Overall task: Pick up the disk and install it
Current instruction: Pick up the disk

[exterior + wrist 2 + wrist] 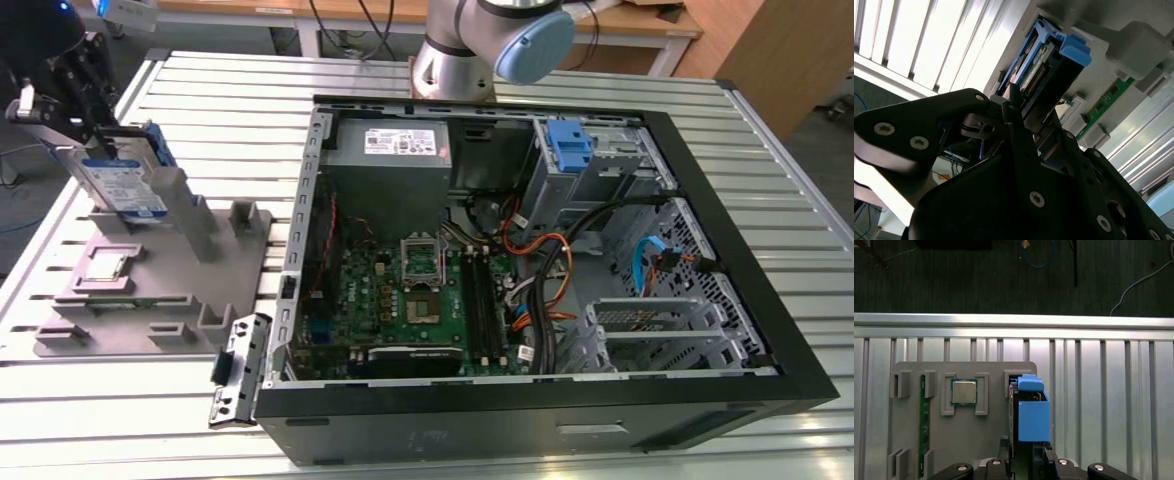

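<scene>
Slatted desk (441,75) carries a grey fixture (160,290); the tool (1025,446) straddles the upright disk (127,185) there, clamped or not I cannot tell. Judged best: a centred, square hold.

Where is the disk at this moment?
The disk stands upright at the far corner of the grey parts tray, on the exterior view's left, outside the open computer case, with the gripper right at it.

Blue-framed disk (127,187), seemingly upright
</scene>
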Controlling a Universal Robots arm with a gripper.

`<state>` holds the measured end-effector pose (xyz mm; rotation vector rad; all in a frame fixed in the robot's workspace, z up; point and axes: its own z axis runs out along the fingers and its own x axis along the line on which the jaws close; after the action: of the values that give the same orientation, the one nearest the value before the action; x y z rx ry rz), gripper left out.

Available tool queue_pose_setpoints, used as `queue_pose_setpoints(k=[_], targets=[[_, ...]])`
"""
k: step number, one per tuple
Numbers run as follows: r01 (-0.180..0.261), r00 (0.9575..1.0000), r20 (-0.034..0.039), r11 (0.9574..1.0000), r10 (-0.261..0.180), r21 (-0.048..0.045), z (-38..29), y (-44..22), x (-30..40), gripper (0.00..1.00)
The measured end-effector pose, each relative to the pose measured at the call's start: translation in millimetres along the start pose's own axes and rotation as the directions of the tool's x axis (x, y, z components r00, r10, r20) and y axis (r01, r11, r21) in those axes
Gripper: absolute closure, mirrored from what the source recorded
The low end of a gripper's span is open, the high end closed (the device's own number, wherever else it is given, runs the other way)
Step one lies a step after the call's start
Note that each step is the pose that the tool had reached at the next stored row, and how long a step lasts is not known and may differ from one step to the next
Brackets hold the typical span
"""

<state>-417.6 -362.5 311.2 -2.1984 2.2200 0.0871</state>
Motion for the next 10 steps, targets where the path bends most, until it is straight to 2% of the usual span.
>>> queue_pose_setpoints(k=[10], targets=[[-0.002,1.0,0.0001,1.0,0.002,0.0001,-15.7,0.5,-0.8,0.65]])
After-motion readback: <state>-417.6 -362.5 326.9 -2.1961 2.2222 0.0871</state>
